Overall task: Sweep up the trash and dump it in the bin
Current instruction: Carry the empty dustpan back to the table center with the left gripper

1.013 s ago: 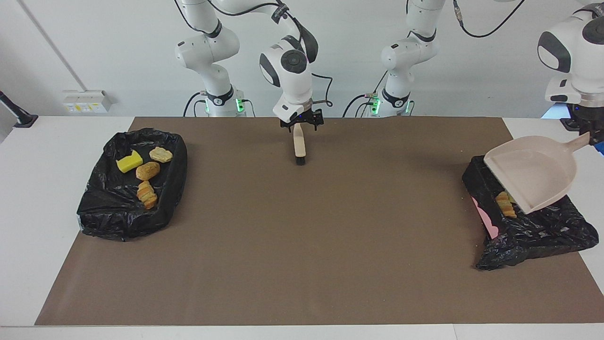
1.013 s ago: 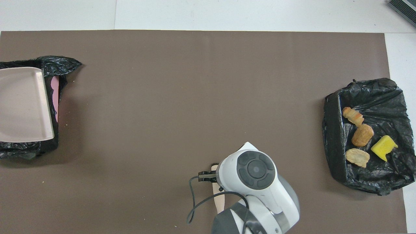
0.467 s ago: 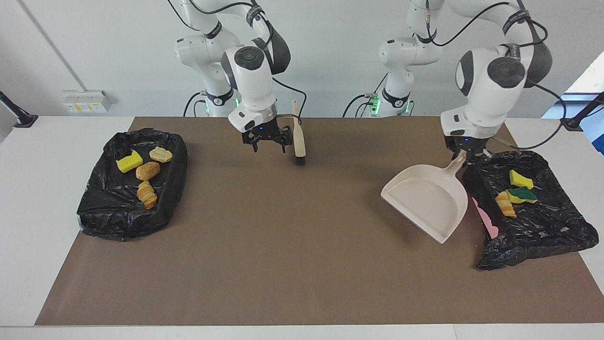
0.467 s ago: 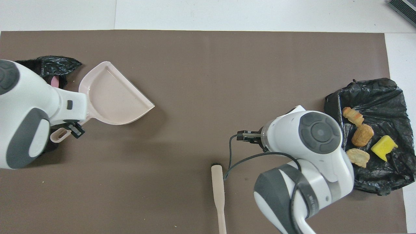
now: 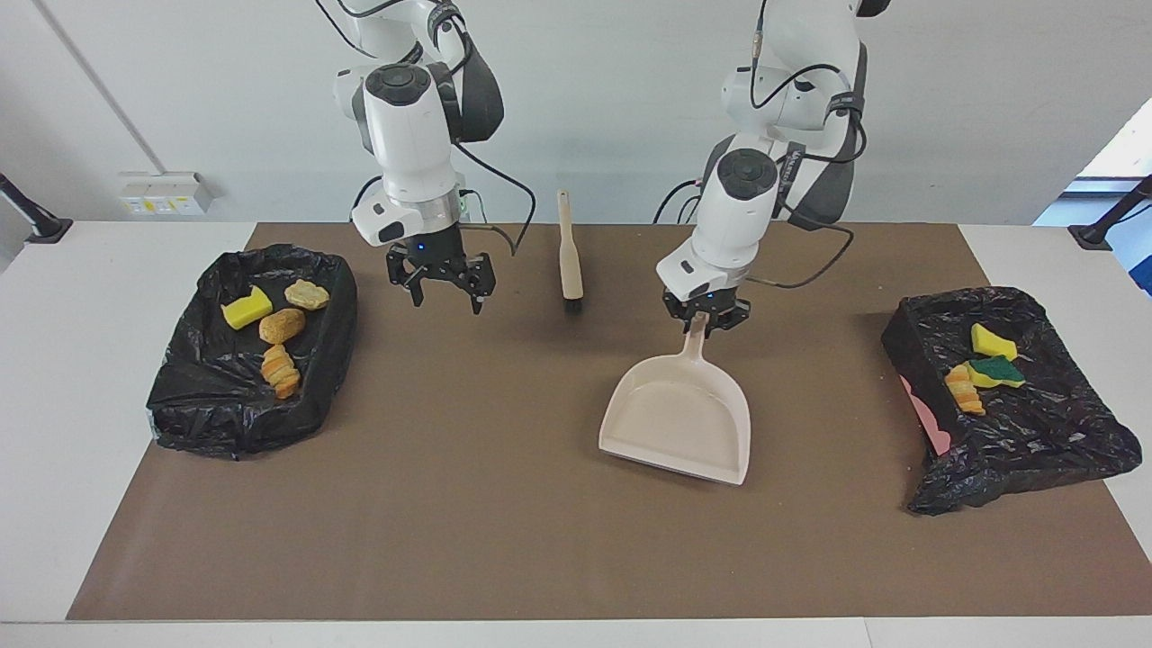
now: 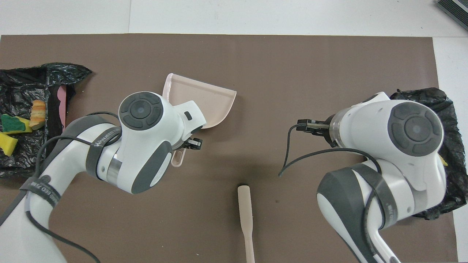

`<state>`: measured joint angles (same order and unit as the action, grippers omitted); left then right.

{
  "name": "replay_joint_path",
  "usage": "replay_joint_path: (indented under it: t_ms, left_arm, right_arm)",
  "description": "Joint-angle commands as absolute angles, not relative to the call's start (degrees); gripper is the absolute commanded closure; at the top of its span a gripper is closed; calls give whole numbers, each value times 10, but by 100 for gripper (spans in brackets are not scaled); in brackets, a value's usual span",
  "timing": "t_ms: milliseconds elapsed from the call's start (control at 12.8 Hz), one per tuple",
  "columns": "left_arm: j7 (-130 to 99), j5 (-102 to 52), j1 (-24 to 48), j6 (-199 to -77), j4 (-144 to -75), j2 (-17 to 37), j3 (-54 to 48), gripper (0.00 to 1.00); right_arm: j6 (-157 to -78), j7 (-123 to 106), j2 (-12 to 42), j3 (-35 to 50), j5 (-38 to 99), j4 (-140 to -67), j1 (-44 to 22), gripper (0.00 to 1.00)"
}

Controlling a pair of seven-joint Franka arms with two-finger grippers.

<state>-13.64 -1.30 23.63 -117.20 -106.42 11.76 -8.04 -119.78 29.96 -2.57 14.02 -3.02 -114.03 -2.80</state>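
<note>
My left gripper (image 5: 706, 321) is shut on the handle of the beige dustpan (image 5: 679, 418) (image 6: 204, 102), which slopes down to the middle of the brown mat. Its pan holds nothing. A beige brush (image 5: 569, 261) (image 6: 245, 215) lies on the mat close to the robots, and nothing grips it. My right gripper (image 5: 445, 297) hangs open and empty between the brush and the black-lined bin (image 5: 297, 405) at the right arm's end. That bin holds a yellow sponge (image 5: 246, 309) and three bread pieces (image 5: 282, 325). In the overhead view both grippers are seen beside their wrists.
A second black-lined bin (image 5: 1035, 450) (image 6: 22, 76) at the left arm's end holds a yellow sponge (image 5: 992, 341), a green-backed sponge (image 5: 994, 371) and a croissant piece (image 5: 964, 390). Brown mat (image 5: 504, 540) covers most of the white table.
The left arm swung the dustpan from over its end's bin to the mat's middle. The right gripper moved away from the brush toward the other bin.
</note>
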Motion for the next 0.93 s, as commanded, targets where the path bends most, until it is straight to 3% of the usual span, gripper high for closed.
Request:
replay_joint_path:
  t_ms: [0,234,467,545,623,701,857]
  left_arm:
    - [-215,-28,301,-1161,-960,203,-66,100]
    - [-284,-25,343,-1143,-875,279,-64,100]
    - [-315,-25,349,-1136,-857,294,-65,100]
    - [-335,-25,350,-1136,-857,294,-65,82]
    - [-364,-25,350,-1137,-858,294,-66,25]
    - [-370,-24,350,-1137,-858,288,-65,2]
    - [-370,-13,341,-1129,-873,257,-62,0]
  right_arm:
    - [-1128,298,-29,147,-53,-1095,3,0]
    - [-1058,220,-39,128,-59,-1055,19,0]
    - [-1020,137,-52,51,-57,-1021,10,0]
    - [-1009,114,-55,22,-56,-1008,0,0]
    - [-992,91,-56,-2,-55,-992,-5,0]
    - [-968,69,-56,-13,-49,-971,1,0]
    - [-914,33,-56,-17,-44,-926,13,0]
